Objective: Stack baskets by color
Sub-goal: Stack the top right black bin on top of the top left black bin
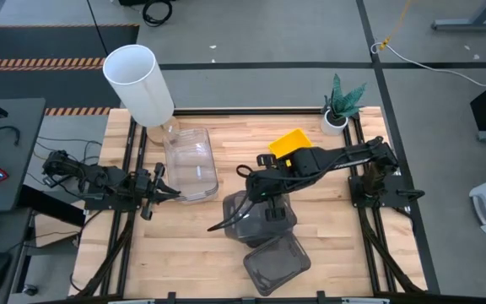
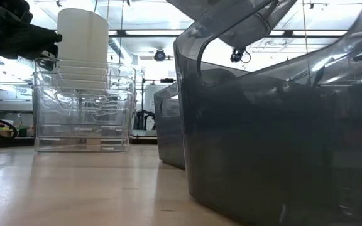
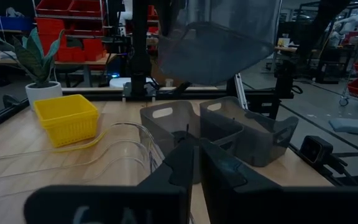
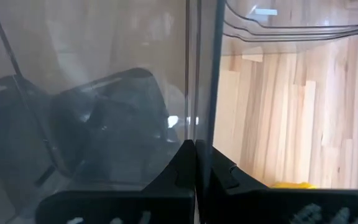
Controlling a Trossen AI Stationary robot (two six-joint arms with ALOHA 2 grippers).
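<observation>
A bright yellow basket (image 1: pixel 290 142) is sitting by clear baskets (image 1: pixel 191 163), dark grey baskets (image 1: pixel 264 221) and a white cylinder (image 1: pixel 138 82) on the pale wood tabletop (image 1: pixel 184 245).

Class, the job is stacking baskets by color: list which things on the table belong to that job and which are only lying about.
Belong to the job:
yellow basket
clear baskets
grey baskets

Lying about:
white cylinder
potted plant
</observation>
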